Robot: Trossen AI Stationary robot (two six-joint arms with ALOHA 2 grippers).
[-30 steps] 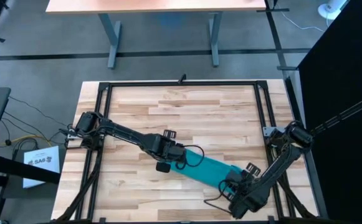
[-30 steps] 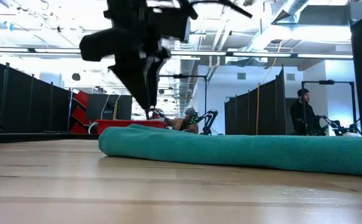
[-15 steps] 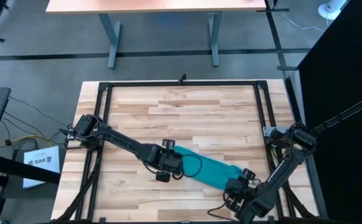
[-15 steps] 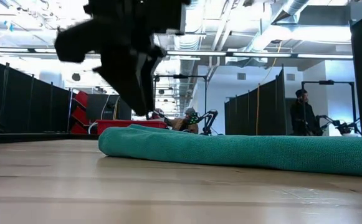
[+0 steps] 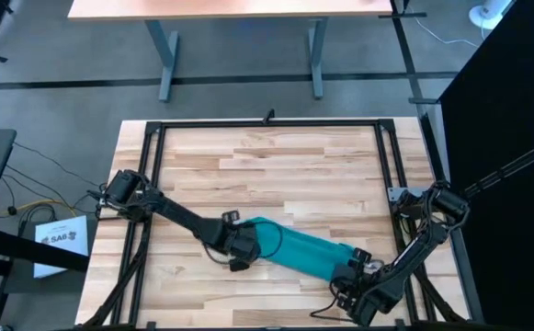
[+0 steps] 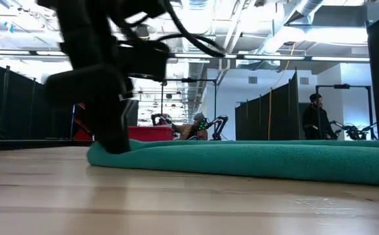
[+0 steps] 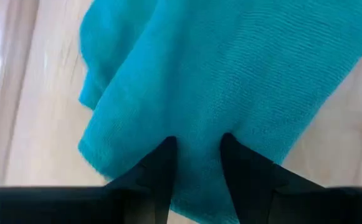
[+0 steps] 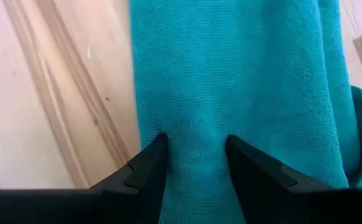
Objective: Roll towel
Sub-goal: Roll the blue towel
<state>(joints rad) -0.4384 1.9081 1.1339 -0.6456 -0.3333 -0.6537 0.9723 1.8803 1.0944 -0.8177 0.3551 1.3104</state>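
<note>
High view: one towel (image 5: 296, 250), lying as a long narrow band on the near half of the table (image 5: 276, 170). Its long axis runs diagonally, from roughly table centre toward the near right corner. The far half of the tabletop and the near-left area are bare wood; the right end of the towel sits close to the near edge and the frame rail (image 5: 397, 184).

Two arms, one at each end. Left gripper (image 5: 244, 248) is down on the centre end of the towel; its wrist view shows both fingers (image 7: 159, 171) pressed into the cloth with a fold of teal pinched between them. Right gripper (image 5: 354, 276) is on the near-right end, fingers (image 8: 149, 165) likewise closed on a ridge of towel.

Low view: towel lies flat and low on the wood, left arm (image 6: 101, 85) standing at its end. Two people (image 6: 318, 117) in the room behind, well apart.
</note>
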